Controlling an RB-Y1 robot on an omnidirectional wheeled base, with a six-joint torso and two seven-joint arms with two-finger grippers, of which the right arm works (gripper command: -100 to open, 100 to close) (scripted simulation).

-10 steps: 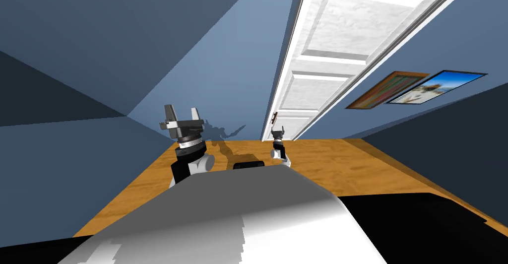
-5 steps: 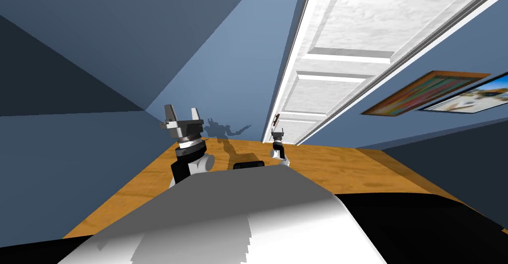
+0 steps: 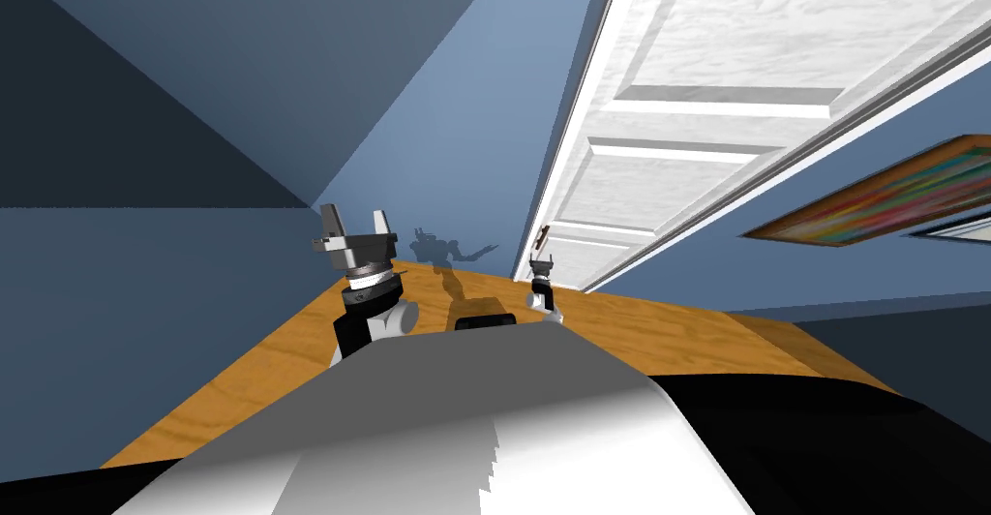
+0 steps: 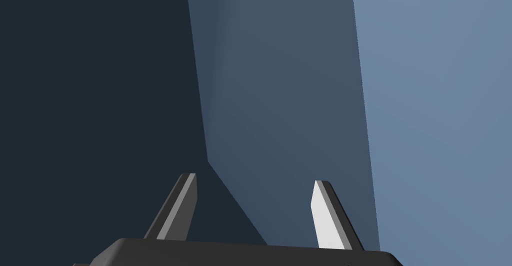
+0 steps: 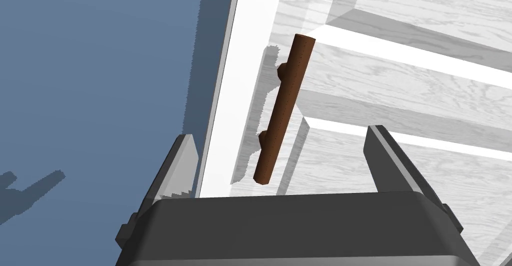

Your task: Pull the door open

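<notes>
Two hands, fingers apart: right hand (image 5: 280, 132) faces the brown handle (image 5: 282, 110) at its twelve o'clock on the white door (image 5: 400, 93); left hand (image 4: 255, 178) raised. I have moved closer to the door since a second ago.

Blue walls (image 3: 455, 132) meet at a corner, L side. Orange-brown wood floor (image 3: 677, 330) below. R wall: colourful framed pic (image 3: 871, 204), w/ edge of 2nd pic (image 3: 968, 228) just beside. Black area (image 3: 823, 441) along floor's near R edge.

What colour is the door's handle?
Dark brown handle, clearest in the right wrist view.
</notes>
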